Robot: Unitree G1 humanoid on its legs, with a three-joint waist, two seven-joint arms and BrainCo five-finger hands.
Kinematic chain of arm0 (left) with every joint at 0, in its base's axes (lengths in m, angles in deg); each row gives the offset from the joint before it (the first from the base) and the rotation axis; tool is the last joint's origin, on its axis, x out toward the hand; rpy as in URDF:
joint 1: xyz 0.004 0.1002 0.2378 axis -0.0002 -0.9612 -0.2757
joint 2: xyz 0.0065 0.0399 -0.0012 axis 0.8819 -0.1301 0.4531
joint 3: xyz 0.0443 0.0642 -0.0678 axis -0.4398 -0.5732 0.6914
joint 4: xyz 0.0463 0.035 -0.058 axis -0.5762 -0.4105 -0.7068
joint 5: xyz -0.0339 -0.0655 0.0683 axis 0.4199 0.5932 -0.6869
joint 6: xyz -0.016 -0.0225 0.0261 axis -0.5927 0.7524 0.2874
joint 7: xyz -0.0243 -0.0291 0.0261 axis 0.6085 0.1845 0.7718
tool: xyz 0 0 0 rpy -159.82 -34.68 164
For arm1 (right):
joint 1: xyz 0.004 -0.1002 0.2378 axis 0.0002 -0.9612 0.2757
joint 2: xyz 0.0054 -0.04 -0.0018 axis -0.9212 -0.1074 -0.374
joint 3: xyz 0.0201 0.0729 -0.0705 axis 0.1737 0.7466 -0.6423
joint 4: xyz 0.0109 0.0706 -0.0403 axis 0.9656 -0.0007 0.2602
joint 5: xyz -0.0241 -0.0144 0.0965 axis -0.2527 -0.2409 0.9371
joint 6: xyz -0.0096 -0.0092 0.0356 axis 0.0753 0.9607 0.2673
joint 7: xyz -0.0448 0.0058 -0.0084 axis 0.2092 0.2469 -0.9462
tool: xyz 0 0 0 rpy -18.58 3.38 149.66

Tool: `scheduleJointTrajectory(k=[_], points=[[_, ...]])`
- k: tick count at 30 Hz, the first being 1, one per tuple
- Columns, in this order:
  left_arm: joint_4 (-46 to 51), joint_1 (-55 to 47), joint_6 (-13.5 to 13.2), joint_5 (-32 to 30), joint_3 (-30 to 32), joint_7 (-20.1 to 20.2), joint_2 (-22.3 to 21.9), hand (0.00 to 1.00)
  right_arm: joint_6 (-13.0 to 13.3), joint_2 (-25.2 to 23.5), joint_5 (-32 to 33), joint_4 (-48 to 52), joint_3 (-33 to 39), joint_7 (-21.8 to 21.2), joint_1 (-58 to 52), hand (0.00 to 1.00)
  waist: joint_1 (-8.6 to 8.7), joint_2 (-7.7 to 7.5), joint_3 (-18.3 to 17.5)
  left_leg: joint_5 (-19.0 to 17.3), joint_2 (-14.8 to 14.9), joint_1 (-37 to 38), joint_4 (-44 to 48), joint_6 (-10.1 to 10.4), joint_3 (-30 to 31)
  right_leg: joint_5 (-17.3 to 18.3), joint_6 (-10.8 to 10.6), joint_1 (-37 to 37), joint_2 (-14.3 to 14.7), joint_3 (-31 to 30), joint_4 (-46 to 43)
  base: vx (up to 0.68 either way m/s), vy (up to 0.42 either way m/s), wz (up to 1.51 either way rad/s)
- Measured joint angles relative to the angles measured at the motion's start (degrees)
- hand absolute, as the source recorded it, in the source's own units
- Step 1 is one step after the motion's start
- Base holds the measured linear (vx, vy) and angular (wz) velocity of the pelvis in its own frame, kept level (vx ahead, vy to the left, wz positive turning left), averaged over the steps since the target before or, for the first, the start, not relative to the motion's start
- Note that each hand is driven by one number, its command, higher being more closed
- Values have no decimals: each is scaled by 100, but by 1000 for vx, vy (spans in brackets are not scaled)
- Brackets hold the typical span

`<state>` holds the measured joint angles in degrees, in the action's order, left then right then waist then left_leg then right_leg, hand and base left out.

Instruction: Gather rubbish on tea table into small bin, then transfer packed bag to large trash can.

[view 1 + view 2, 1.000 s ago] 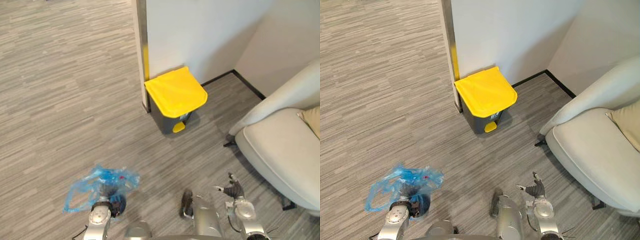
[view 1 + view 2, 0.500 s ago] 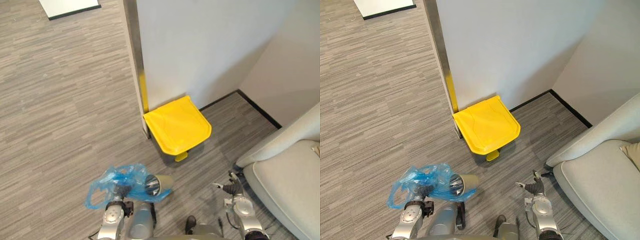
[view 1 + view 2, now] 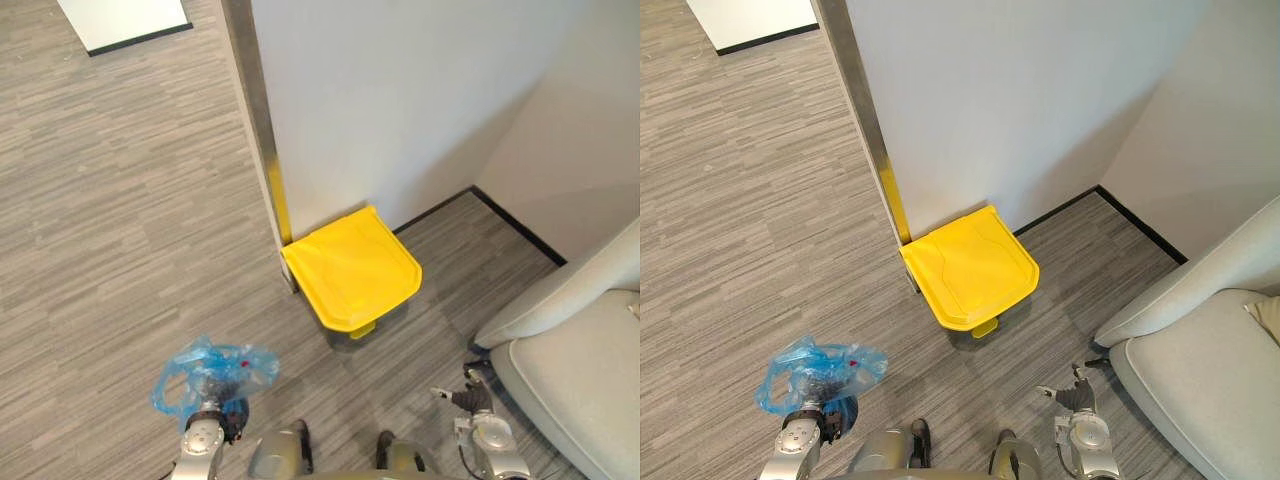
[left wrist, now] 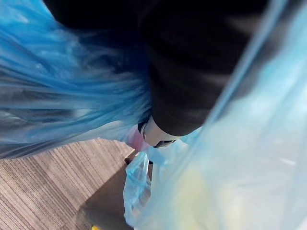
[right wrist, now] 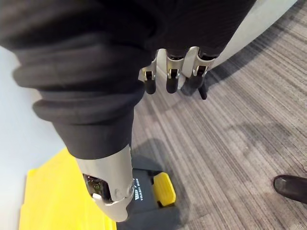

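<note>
A crumpled blue plastic bag (image 3: pixel 213 372) with rubbish inside hangs bunched over my left hand (image 3: pixel 222 418), low at the left above the floor. In the left wrist view the blue bag (image 4: pixel 72 91) wraps all round the hand, and a fingertip (image 4: pixel 156 136) curls into the film. The large trash can (image 3: pixel 352 268) is dark grey with a shut yellow lid and a yellow pedal. It stands on the floor against the wall's corner, ahead and to the right of the bag. My right hand (image 3: pixel 470 399) hangs low at the right, fingers (image 5: pixel 168 76) relaxed and holding nothing.
A white wall with a metal-edged corner (image 3: pixel 255 130) rises right behind the can. A pale grey armchair (image 3: pixel 585 360) takes up the right side, close to my right hand. Grey striped floor (image 3: pixel 110 220) spreads out to the left.
The whole view has shifted, so the camera has moved; the can now stands lower in view. My left hand still holds the bag, now lower left in view. The right hand stays low.
</note>
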<state>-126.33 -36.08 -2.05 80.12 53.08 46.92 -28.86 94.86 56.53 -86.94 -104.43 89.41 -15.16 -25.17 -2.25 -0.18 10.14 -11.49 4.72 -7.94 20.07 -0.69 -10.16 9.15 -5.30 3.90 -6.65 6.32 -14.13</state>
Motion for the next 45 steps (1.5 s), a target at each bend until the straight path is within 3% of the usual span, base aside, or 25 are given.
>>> scheduleJointTrajectory(k=[7,16,18,20,22,24,27,28,30,31,32,34,35,36,38,39,43,45], points=[[-137,37,7,0,-66,27,-113,100,0,-13,23,-46,197,-3,-85,0,19,-86,-69,-17,-21,28,-41,29,73,-192,-35,-289,63,86,482,30,1,5],[-218,23,9,-1,-200,24,-103,100,2,-31,51,-203,192,8,-21,0,-1,-79,-186,-25,-105,-113,65,20,254,-328,-37,-439,56,208,720,-1,24,9],[-178,23,7,0,-196,18,-99,100,2,-26,59,-201,192,12,82,0,-4,-55,-188,-201,-81,-308,351,-17,369,-210,-64,-265,41,275,459,-65,39,12],[-113,11,16,1,-190,14,-48,100,-4,-80,81,-185,191,14,70,0,-6,-123,-107,-660,-72,-454,917,-86,523,309,-144,68,-74,303,-682,-67,47,15],[-83,-1,56,2,-179,5,-2,100,-25,-119,114,-193,192,14,43,0,-16,-107,28,-781,-126,-220,945,-224,618,425,-185,632,-224,308,-1995,-16,40,17],[-25,62,63,3,-160,-15,59,100,-25,-185,115,-190,188,12,35,0,-9,-110,96,-811,-95,-86,939,-284,747,476,-21,900,-135,329,-1764,47,11,30],[9,324,63,53,-163,-18,316,100,-25,-161,172,-189,202,16,78,0,-12,-246,239,-887,-158,37,986,-321,975,-240,-294,1341,-187,484,-135,112,-57,53],[-12,510,62,54,-175,-23,373,100,-32,-124,228,-184,214,26,86,0,8,-293,375,-1086,-255,32,1266,-300,1152,-421,-476,1552,-369,513,156,137,-106,75],[-81,628,53,55,-172,-50,379,100,-120,-87,229,-203,220,51,53,0,-4,-319,519,-1500,-310,96,1789,-199,1334,-434,-476,1595,-514,458,275,185,-167,79],[-142,628,56,57,-171,-112,385,100,-156,-52,237,-203,223,68,22,0,16,-305,555,-1867,-334,232,2132,-129,1562,-777,-454,1511,-491,196,246,302,-245,74],[-168,629,60,63,-177,-130,323,100,-159,24,255,-196,239,69,21,0,27,-181,569,-2028,-263,300,2224,-61,1787,-962,-480,1485,-371,74,-57,353,-267,78],[-179,621,59,61,-276,-124,294,100,-157,77,277,-142,494,81,14,0,21,-36,508,-2171,-62,407,2045,113,2141,-622,-522,1719,-179,94,-808,366,-262,56],[-184,621,59,61,-272,-126,291,100,-156,82,278,-138,528,98,39,0,13,-32,493,-2191,21,441,1971,155,2183,-584,-478,1756,-130,130,-934,513,-363,44],[-210,609,63,60,-273,-126,272,100,-163,45,279,-143,629,113,56,0,2,65,461,-2196,327,591,1655,335,2280,-485,-322,1796,15,306,-1184,438,-303,26],[-225,561,69,72,-295,-127,227,100,-168,1,286,-149,646,112,12,0,67,136,346,-1886,654,768,1168,686,2428,-137,-116,1800,159,638,-1489,498,-309,46],[-225,539,75,80,-299,-125,167,100,-162,-10,298,-145,668,111,17,0,140,121,291,-1676,779,769,1047,798,2432,25,-136,1808,151,784,-1651,532,-317,55],[-180,825,89,173,-561,-108,66,100,-83,-23,470,107,684,110,109,0,166,82,206,-945,1023,611,368,1025,2163,197,25,1860,208,799,-1420,317,-230,38],[-178,915,88,172,-561,-109,55,100,-75,-32,478,120,585,113,239,0,160,82,205,-858,1080,516,261,1047,1978,197,26,1933,217,829,-1368,68,-94,20]])
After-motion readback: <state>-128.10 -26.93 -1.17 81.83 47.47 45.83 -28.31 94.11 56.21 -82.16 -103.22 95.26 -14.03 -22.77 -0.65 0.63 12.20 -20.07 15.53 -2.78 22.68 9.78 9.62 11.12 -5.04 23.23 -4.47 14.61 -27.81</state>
